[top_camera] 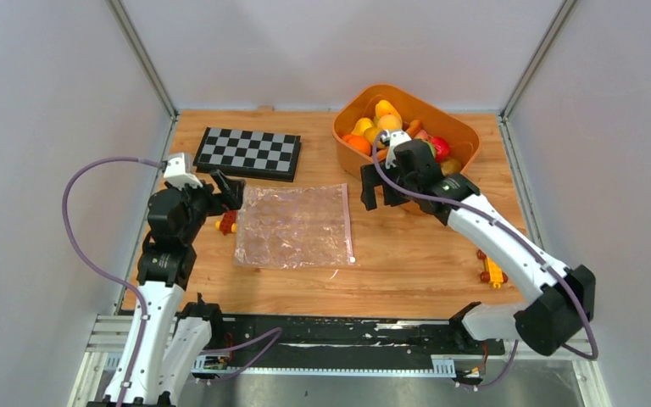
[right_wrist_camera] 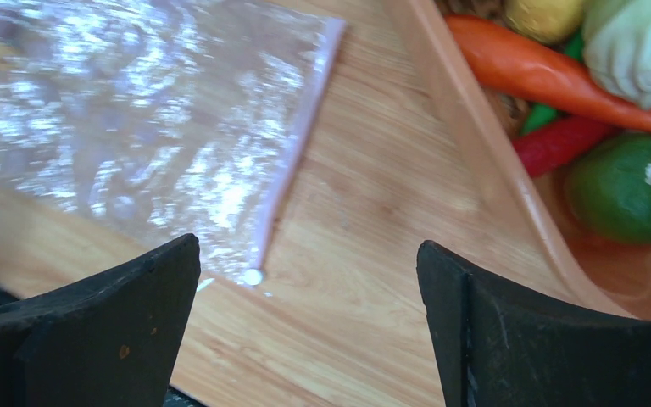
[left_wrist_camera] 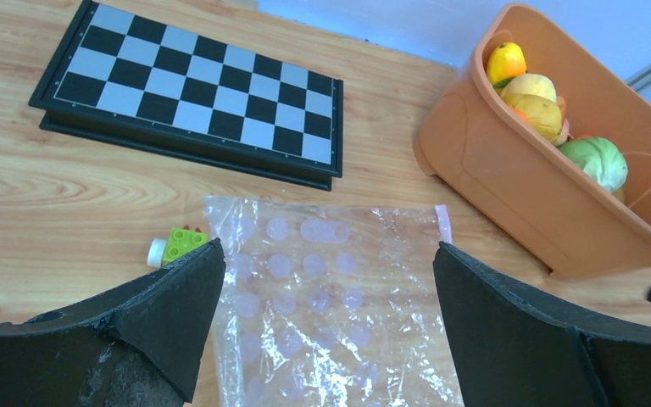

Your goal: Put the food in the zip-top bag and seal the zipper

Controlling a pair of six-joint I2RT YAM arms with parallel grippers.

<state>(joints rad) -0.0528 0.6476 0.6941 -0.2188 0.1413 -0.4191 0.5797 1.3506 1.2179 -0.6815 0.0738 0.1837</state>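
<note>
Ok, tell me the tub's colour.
The tub is orange; the left wrist view shows it best.

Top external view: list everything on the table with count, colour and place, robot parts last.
zip-top bag: one, clear, lying flat at table centre
zipper: one, pale strip, along the bag's right edge
food: several pieces, yellow, orange, red and green, all in the tub
tub: one, orange, far right
checkerboard: one, black and white, far left
block toys: two, red and yellow, one at the bag's left edge, one near right
table: one, light wood
left gripper: open, by the bag's far left corner
right gripper: open, between bag and tub
</note>
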